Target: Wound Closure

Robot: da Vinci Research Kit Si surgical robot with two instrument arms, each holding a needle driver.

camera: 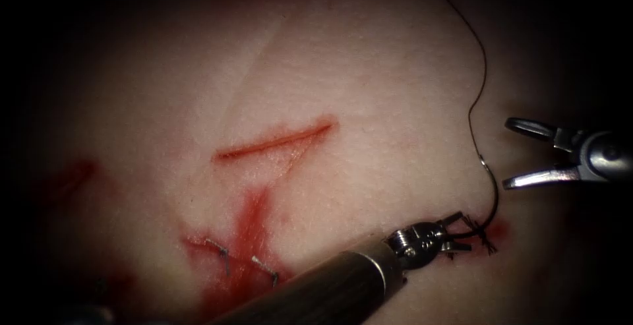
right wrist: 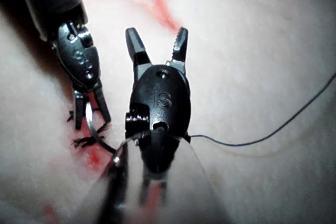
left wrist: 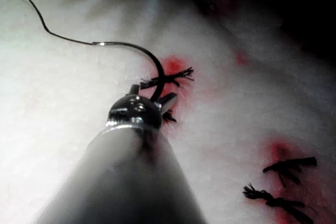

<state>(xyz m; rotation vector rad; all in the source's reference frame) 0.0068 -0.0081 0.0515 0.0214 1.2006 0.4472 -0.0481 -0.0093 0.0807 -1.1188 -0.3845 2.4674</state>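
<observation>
The tissue [camera: 369, 68] has a red cut [camera: 277, 142] at its middle. Far to the right of the cut, my left tool [camera: 461, 234] [left wrist: 164, 100] [right wrist: 89, 111] is open around the curved needle [camera: 494, 203] [left wrist: 149, 56] [right wrist: 94, 129] near its pointed end, beside frayed cut ends of thread [camera: 489, 246] [left wrist: 170, 78]. Most of the needle's curve stands free above the tissue; I cannot tell whether its point is in it. Black thread [camera: 483, 55] [left wrist: 31, 3] [right wrist: 262, 140] runs up from the needle's tail. My right tool [camera: 517, 153] [right wrist: 157, 43] hangs open just right of the needle, holding nothing.
Red fluid [camera: 250, 226] spreads below the cut. Short thread ends [camera: 224, 254] lie at an older stitch site lower left of the cut. More frayed knot ends [left wrist: 289, 165] lie on a red patch near the left tool.
</observation>
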